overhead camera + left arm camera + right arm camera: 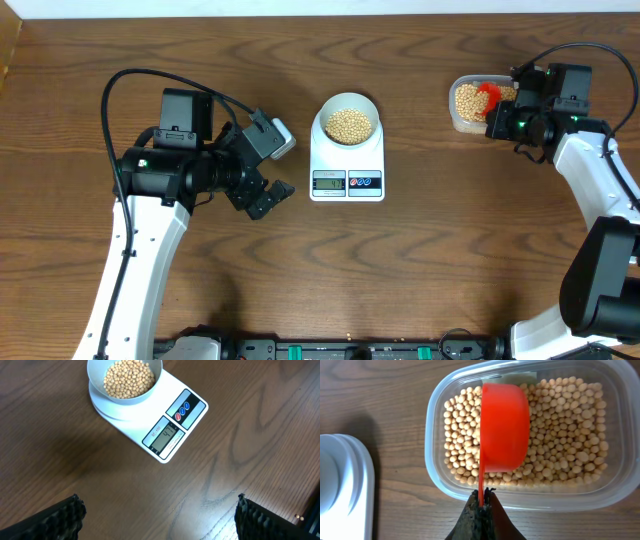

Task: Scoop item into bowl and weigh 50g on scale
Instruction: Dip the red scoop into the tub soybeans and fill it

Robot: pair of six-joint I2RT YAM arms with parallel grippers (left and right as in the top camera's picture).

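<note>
bowl (349,98) of beans (349,124) on scale (347,163), mid bench (200,60).
left gripper (283,165) spread wide, left of scale; right gripper (495,110) over tub (460,108), red scoop (487,94) on its beans.

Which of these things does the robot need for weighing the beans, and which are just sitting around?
For the job:
beans
bowl
scale
red scoop, its handle pinched in the shut right gripper
clear tub holding more beans

Just sitting around:
left gripper, open and empty
wooden table
</note>
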